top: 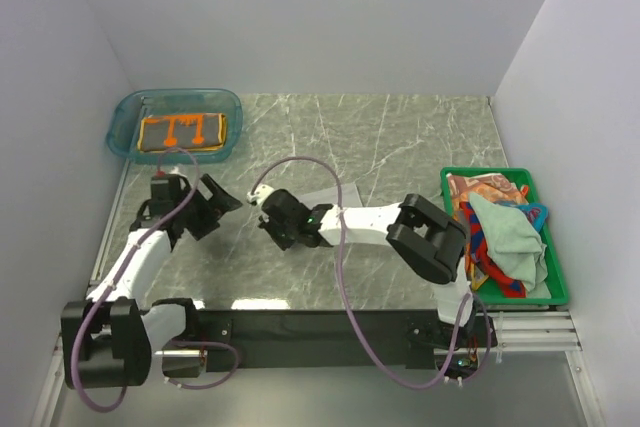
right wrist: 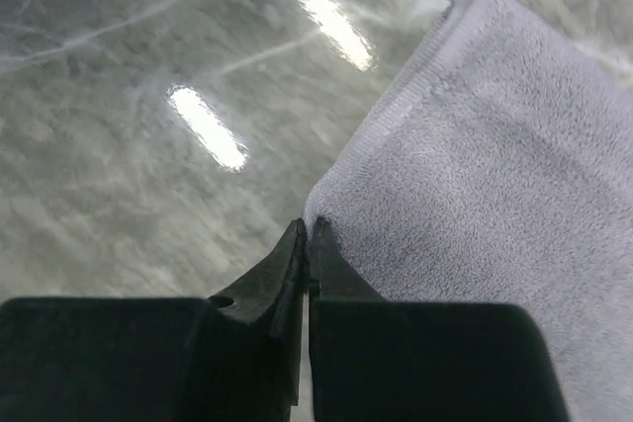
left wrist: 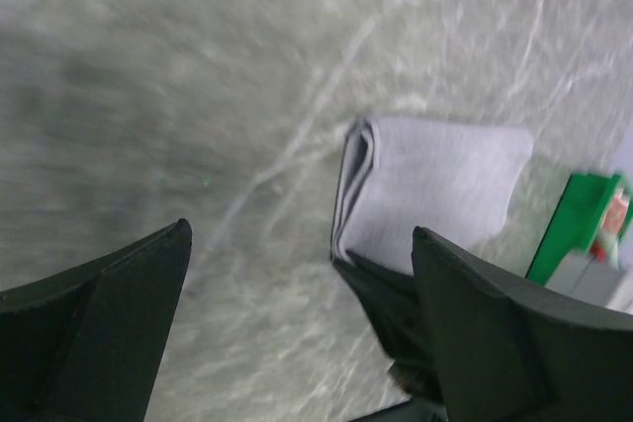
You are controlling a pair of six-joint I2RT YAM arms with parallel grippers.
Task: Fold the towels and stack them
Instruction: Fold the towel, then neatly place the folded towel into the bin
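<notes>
Since the marble table [top: 400,137] is the folding surface, its middle carries just one folded grey-white towel [left wrist: 435,175], w/ supply & output at the sides. Green crate [top: 486,171] at the right edge holds the unfolded heap, pale green towel [top: 505,237] on top. Teal tub [top: 125,112] at the far-left corner holds a folded orange-brown towel [top: 182,131], prob. the stack's start. Right gripper [right wrist: 307,229]: fingers together at the grey-white towel's corner, likely to carry it; can't tell if cloth is nipped. Left gripper [left wrist: 300,234] hangs beside, fingers wide apart, empty.
</notes>
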